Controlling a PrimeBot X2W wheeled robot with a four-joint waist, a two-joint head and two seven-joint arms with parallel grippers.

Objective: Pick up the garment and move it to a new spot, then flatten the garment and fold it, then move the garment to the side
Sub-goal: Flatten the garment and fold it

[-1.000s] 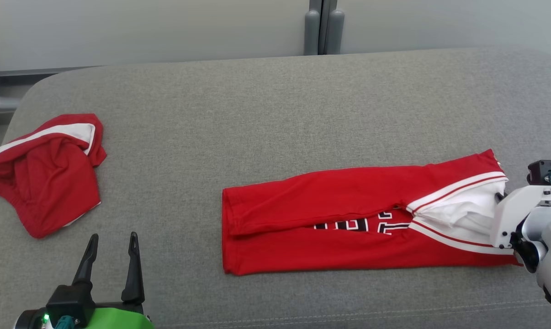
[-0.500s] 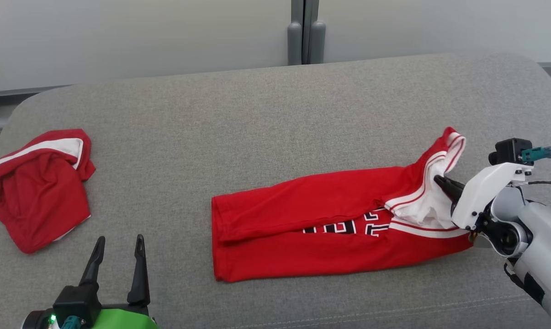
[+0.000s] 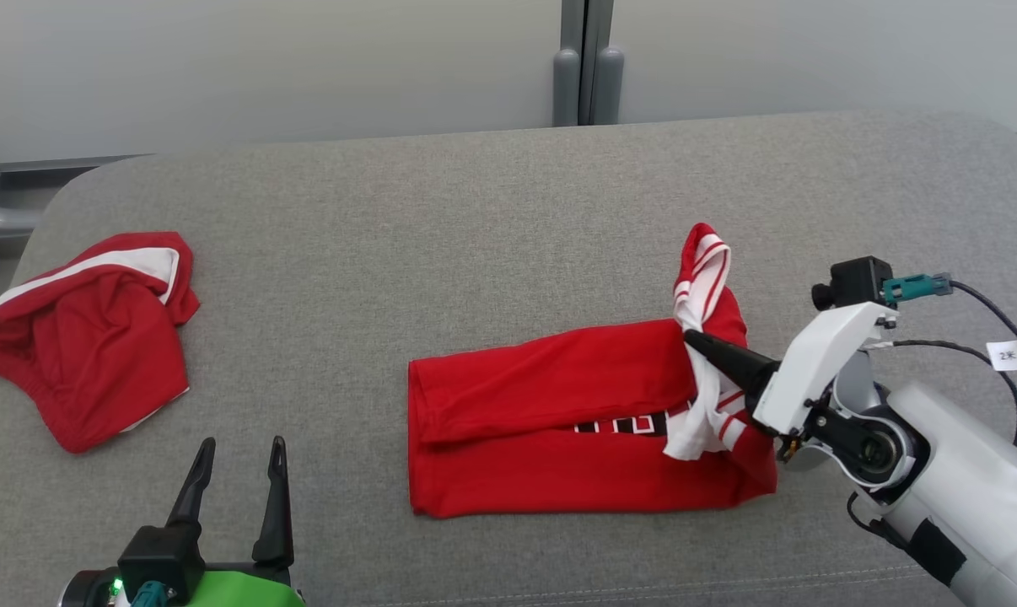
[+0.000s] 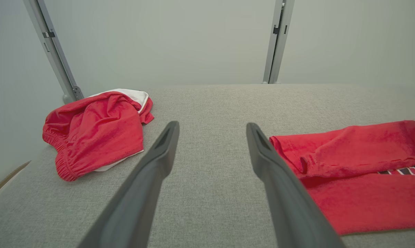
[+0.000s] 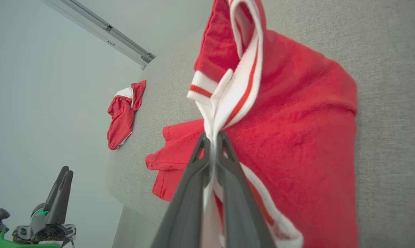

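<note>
At the right of the head view, my right gripper (image 3: pixel 692 339) is pinched tight on the striped edge of the red garment (image 3: pixel 551 421). It lifts that end above the half lying flat at centre, I judge to fold it across. At lower left, my left gripper (image 3: pixel 242 447) hangs spread and empty, clear of the cloth.

Left gripper (image 4: pixel 212 125) with fingers well apart, grey cushion (image 4: pixel 207 100) showing between them. Crumpled red shorts (image 4: pixel 94 137) lie off to the left. The red garment (image 4: pixel 359 179) lies right, hem just beside one finger.
</note>
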